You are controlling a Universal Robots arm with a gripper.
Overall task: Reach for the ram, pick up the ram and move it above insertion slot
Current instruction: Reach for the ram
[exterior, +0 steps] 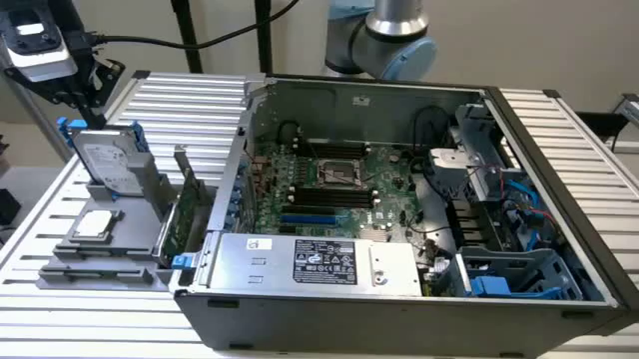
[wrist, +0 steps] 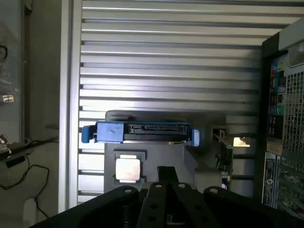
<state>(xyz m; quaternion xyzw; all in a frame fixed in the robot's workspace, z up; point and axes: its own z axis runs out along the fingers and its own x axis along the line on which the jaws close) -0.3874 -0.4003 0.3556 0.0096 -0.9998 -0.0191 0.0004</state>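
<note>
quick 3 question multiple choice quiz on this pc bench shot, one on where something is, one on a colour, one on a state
1. The gripper is
a) over the hard drive, outside the case
b) deep inside the case
c) behind the case

2. The hard drive's carrier is
a) red
b) blue
c) yellow

3. The fingers are
a) spread wide
b) shut on a part
c) shut and empty

Answers: 1 a, it hangs at the exterior view's left, above the drive; 2 b, blue rails flank the drive; 3 c, nothing sits between them in the wrist view.
</note>
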